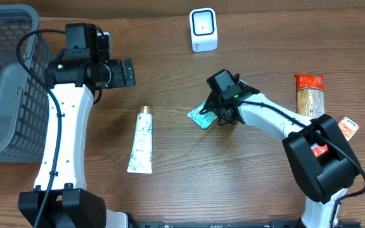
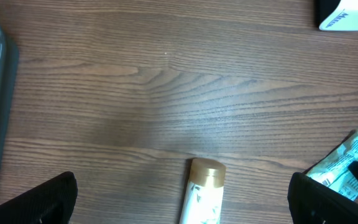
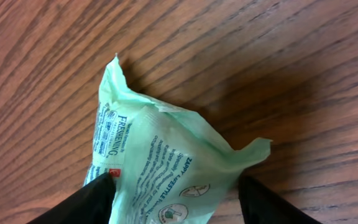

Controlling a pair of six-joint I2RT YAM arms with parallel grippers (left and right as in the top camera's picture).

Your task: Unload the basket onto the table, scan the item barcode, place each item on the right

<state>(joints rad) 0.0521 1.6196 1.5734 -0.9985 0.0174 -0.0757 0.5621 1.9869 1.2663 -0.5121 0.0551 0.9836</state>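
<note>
**Camera layout: one fixed overhead view, two wrist views.**
The overhead camera looks straight down on the table (image 1: 182,196) from far enough to take in both arms, the basket (image 1: 5,76), the scanner (image 1: 203,30), the tube (image 1: 141,142) and the packet (image 1: 201,116). The left wrist camera faces down and forward from mid height, with the left fingers (image 2: 42,199) in its lower corners. It shares the tube's cap, a packet corner, the scanner's base and the basket's edge with the overhead view. The right wrist camera sits very near the packet, framed by the right fingers (image 3: 86,202). All three views show the packet.
</note>
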